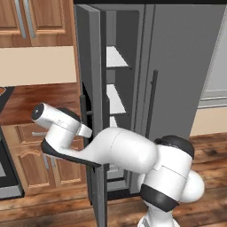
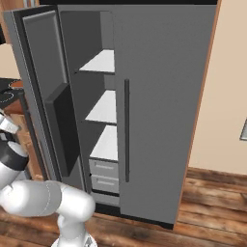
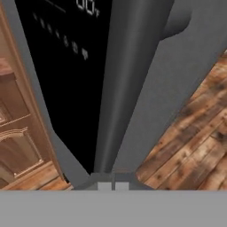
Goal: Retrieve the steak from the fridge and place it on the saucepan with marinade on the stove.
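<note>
The fridge (image 2: pixel 164 96) stands with its left door (image 2: pixel 43 72) swung open and its right door closed. White shelves (image 2: pixel 103 108) and grey drawers (image 2: pixel 103 169) show inside. The steak is hidden from me. In the hand view my gripper (image 3: pixel 113 186) is shut in front of the open door's long handle (image 3: pixel 128 66), which runs up and away from the fingertips. In the left base view my arm reaches along the outside of that door (image 1: pixel 91 66). The stove (image 2: pixel 7 94) shows at the left edge, and a reddish-brown sliver (image 2: pixel 17 84) on it may be the saucepan.
Wooden lower cabinets (image 1: pixel 31 159) stand left of the open door, with the stove's steel front (image 1: pixel 6 177) beside them. A black appliance panel (image 3: pixel 66 88) lies behind the handle in the hand view. Wood floor (image 2: pixel 207 202) spreads in front of the fridge.
</note>
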